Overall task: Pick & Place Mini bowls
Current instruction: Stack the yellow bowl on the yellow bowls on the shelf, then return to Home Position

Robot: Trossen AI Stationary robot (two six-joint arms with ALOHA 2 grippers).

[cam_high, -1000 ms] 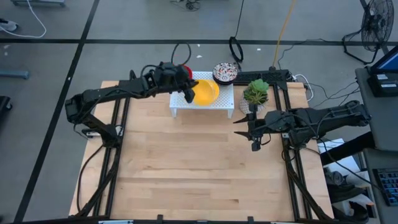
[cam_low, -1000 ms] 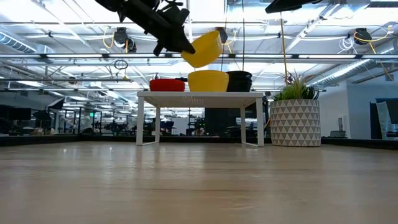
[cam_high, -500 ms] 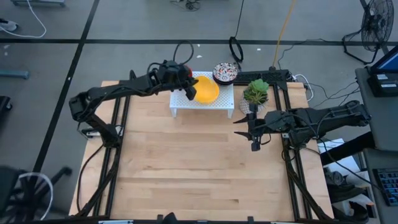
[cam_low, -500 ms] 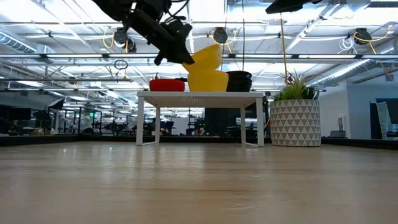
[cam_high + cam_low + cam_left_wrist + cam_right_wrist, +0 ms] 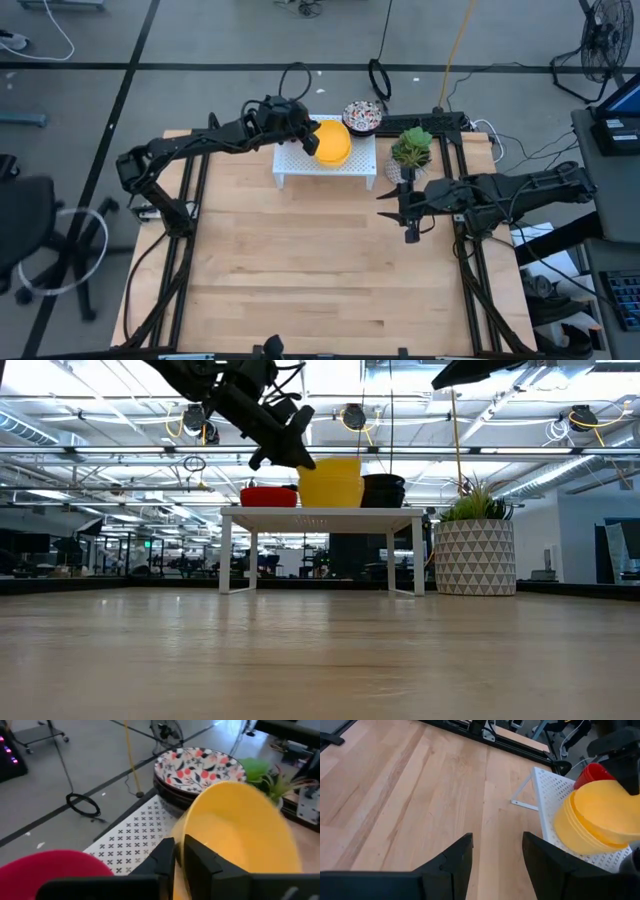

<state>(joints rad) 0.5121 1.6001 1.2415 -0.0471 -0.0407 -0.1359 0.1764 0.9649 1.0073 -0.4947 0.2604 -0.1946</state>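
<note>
My left gripper (image 5: 306, 140) (image 5: 292, 452) is over the white perforated rack (image 5: 300, 172), shut on a plain yellow mini bowl (image 5: 334, 144) (image 5: 240, 830). In the low view this bowl (image 5: 331, 467) sits nested in a second yellow bowl (image 5: 332, 493) that stands on the rack. A red bowl (image 5: 268, 496) (image 5: 55, 865) stands on the rack's left part. A speckled bowl (image 5: 362, 117) (image 5: 200, 767) tops a dark stack at the rack's far right corner. My right gripper (image 5: 396, 214) (image 5: 497, 857) waits open over the table's right side, touching nothing. My left gripper pinches the yellow bowl's rim (image 5: 179, 851) on the side toward the red bowl, one finger (image 5: 201, 861) inside the bowl and one (image 5: 163, 860) outside. It comes slanting down from the table's left. The bowl sits nearly level, nested in the yellow bowl below.
A small potted green plant (image 5: 411, 148) (image 5: 477, 550) stands right of the rack, between it and my right arm. Bare wooden table (image 5: 300, 270) spreads in front of the rack toward the near edge. An office chair (image 5: 40, 240) stands off the table's left side.
My left gripper has come down and a little toward the far edge over the rack, keeping its hold. The yellow bowl, which hung tilted above the rack a second ago, has levelled out and now sits in the yellow bowl below.
</note>
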